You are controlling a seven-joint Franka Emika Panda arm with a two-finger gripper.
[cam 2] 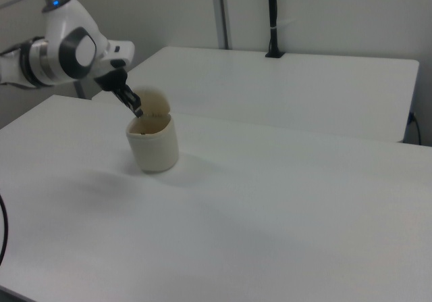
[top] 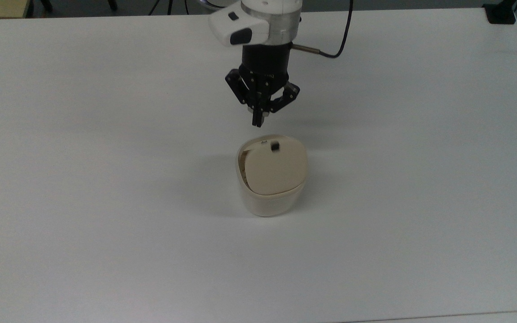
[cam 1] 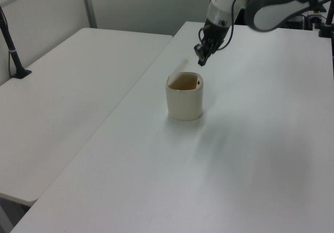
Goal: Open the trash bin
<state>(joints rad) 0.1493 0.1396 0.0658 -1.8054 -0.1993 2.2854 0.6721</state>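
I've got the tool (top: 257, 121) pinched narrow w/ nothing in it, a slim tip suited to poking the button (top: 275, 146). Bin (top: 271, 197) sits on the desk (top: 106, 202) just below the tip, lid (top: 276, 170) tilted up, task approx done.

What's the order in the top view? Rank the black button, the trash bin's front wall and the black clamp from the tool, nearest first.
1. Black button: on the lid, just below the tool in the top view.
2. Trash bin's front wall: lower still, past the lid.
3. Black clamp: at the table corner, the top view's upper right.
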